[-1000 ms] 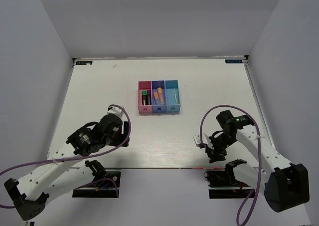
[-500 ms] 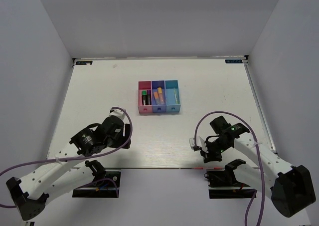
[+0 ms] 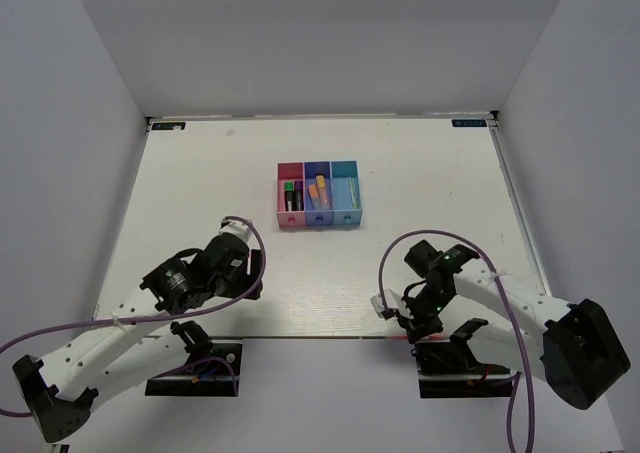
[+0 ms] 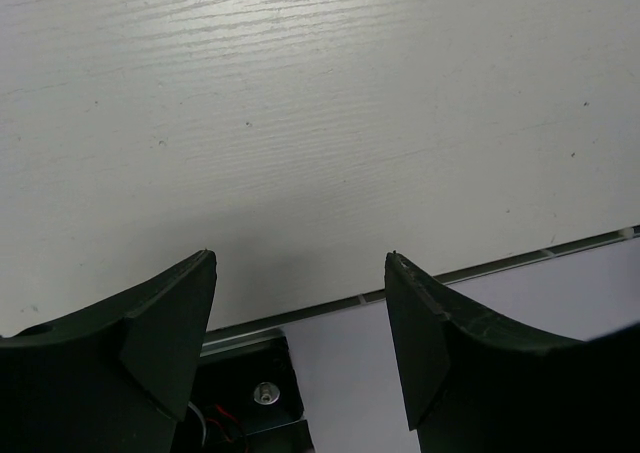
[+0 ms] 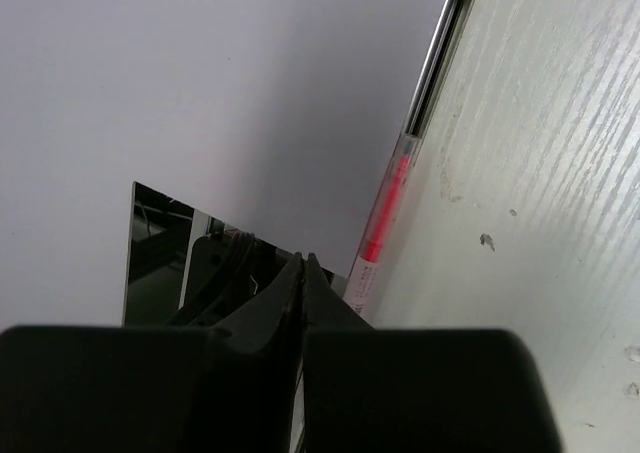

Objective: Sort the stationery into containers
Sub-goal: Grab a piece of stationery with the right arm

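Three joined containers sit mid-table: pink [image 3: 282, 199], dark blue-purple [image 3: 309, 202] and light blue [image 3: 343, 201]. A black marker with a green cap [image 3: 289, 193] lies in the pink one. Orange highlighters [image 3: 320, 188] lie in the middle one, and a thin stick [image 3: 353, 191] in the light blue one. A thin pink-red pen [image 5: 385, 205] lies along the table's near edge. My right gripper [image 3: 410, 323] [image 5: 303, 263] is shut right by that pen, with nothing between its fingers. My left gripper [image 3: 170, 291] [image 4: 300, 263] is open over bare table at the near edge.
The table's metal front rim [image 4: 480, 266] runs under both grippers, with the floor beyond it. The left arm's black base mount [image 4: 250, 393] shows below the rim. A purple cable [image 3: 395, 248] loops over the right wrist. White walls enclose the table.
My right gripper has shut and moved left and nearer, down to the table's front edge. The left arm has drifted slightly toward the near edge, still open.
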